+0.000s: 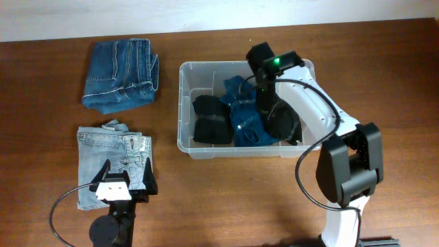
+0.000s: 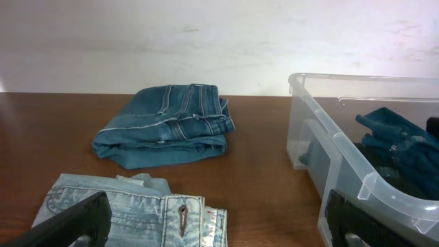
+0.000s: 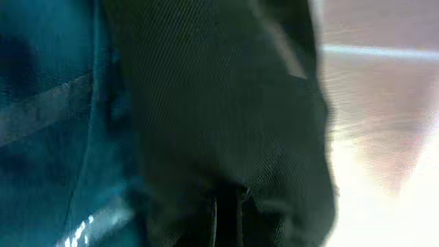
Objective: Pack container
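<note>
My right hand (image 1: pixel 276 113) is hanging down inside the right end of the container (image 1: pixel 182 110), which is lying long axis left-to-right on the worktop (image 1: pixel 41 137). Its wrist view is showing only dark cloth (image 3: pixel 226 103), and its grip is closed. My left hand (image 1: pixel 125 170) is hovering spread and empty over pale jeans (image 1: pixel 92 147), farther off; only the overhead is showing both

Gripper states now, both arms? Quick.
Left gripper: open, empty, at the light jeans.
Right gripper: down in the container, against dark cloth; closed.
</note>
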{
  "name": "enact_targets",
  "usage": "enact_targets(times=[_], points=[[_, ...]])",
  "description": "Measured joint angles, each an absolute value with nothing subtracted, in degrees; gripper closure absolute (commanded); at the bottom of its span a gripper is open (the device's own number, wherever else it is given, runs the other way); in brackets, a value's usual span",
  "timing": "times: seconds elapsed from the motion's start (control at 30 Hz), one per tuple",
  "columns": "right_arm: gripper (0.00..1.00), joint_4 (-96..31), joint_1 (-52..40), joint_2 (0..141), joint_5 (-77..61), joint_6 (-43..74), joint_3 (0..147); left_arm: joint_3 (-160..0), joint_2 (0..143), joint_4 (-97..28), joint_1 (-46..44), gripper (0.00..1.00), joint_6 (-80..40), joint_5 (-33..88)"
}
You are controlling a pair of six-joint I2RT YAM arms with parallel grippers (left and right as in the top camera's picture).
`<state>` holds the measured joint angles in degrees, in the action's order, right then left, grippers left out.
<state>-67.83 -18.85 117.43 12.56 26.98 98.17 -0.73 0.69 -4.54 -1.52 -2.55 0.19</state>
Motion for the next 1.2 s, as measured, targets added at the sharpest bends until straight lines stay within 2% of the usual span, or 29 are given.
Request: enact_targets(times=[0.33, 0.5, 0.57, 0.67, 0.7, 0.77, 0.8, 0.83, 0.93, 1.2], points=[[0.96, -66.26, -18.83, 117.58, 9.45, 26.98, 96.31, -0.73, 0.69, -4.54, -1.52, 0.01, -2.55, 0.19], [0.95, -71.61, -18.83, 117.58, 8.03, 26.98, 99.48, -0.73, 0.69, -4.54, -1.52, 0.01, -2.55, 0.19], [0.86, -75.77, -18.85, 117.56, 7.81, 26.98, 103.61, -0.73, 0.67, -4.54, -1.52, 0.01, -2.55, 0.19], [0.57, -82.08, -18.85, 116.68, 8.56, 26.81, 113.23, -0.73, 0.69, -4.54, -1.52, 0.01, -2.55, 0.19], [0.44, -84.36, -18.85, 115.77, 8.97, 26.41, 117.19, -0.73, 0.69, -4.54, -1.52, 0.01, -2.55, 0.19], [0.32, -88.31, -18.85, 113.58, 9.67, 25.45, 124.14, -0.73, 0.69, -4.54, -1.52, 0.01, -2.55, 0.19], [0.05, -90.30, -18.85, 112.57, 10.20, 25.08, 127.04, -0.73, 0.69, -4.54, -1.52, 0.01, -2.55, 0.19], [0.01, -93.58, -18.85, 110.56, 11.40, 24.88, 132.05, -0.73, 0.69, -4.54, -1.52, 0.01, -2.55, 0.19], [0.02, -96.73, -18.83, 106.21, 13.26, 23.46, 138.43, -0.73, 0.67, -4.54, -1.52, 0.01, -2.55, 0.19], [0.02, -96.84, -18.52, 94.19, 12.14, 20.86, 137.62, -0.73, 0.67, -4.54, -1.52, 0.01, -2.55, 0.19]])
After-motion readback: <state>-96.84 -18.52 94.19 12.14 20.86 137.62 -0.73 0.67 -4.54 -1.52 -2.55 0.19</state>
